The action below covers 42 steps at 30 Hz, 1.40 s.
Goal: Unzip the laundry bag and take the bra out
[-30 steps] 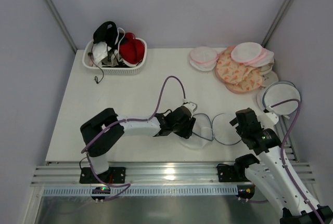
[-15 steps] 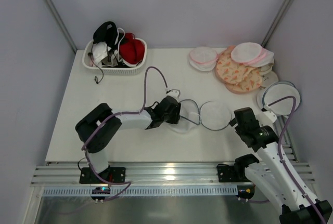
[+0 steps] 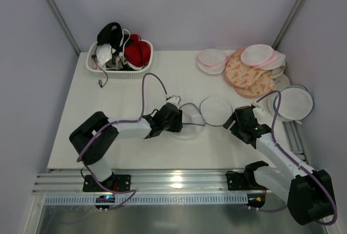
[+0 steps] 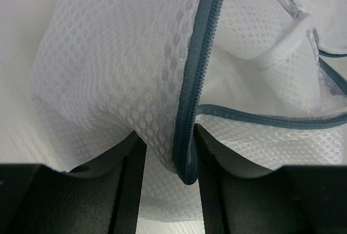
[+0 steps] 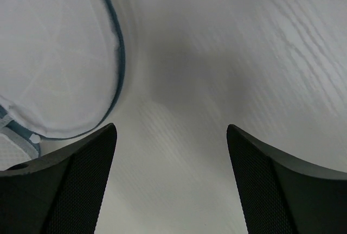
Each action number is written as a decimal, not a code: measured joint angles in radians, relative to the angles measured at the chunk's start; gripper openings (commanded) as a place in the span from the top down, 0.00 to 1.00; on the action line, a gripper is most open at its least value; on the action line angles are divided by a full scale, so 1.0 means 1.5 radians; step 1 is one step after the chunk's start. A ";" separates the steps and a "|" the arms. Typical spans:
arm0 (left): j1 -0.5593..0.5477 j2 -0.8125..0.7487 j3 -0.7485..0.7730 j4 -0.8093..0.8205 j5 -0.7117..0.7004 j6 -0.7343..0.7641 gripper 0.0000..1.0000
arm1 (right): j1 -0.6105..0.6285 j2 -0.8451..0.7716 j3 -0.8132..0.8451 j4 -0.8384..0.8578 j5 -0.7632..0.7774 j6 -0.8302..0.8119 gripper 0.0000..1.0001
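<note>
The laundry bag point(image 3: 216, 109) lies unzipped at the table's middle, its two white mesh halves side by side with a grey-blue zip rim. My left gripper point(image 3: 176, 119) is shut on the left half's rim; the left wrist view shows the mesh point(image 4: 119, 71) and zip pinched between the fingers point(image 4: 169, 158). My right gripper point(image 3: 234, 121) is open and empty, just right of the right half, whose edge shows in the right wrist view point(image 5: 54, 55) left of the fingers point(image 5: 171, 158). A black bra point(image 3: 111, 32) lies in the basket at the back left.
The white basket point(image 3: 120, 70) also holds a white and a red bra. Pink-rimmed white rounds point(image 3: 211, 59) and patterned pads point(image 3: 246, 74) lie at the back right. A flat grey-rimmed white disc point(image 3: 295, 102) sits at the right edge.
My left gripper has dragged the bag away from the front edge, up and to the left. My right gripper has followed up and left and stays beside the right half.
</note>
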 measured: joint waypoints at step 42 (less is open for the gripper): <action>-0.001 -0.370 0.042 -0.202 0.031 -0.063 0.01 | 0.067 -0.044 0.171 0.033 0.000 -0.273 0.96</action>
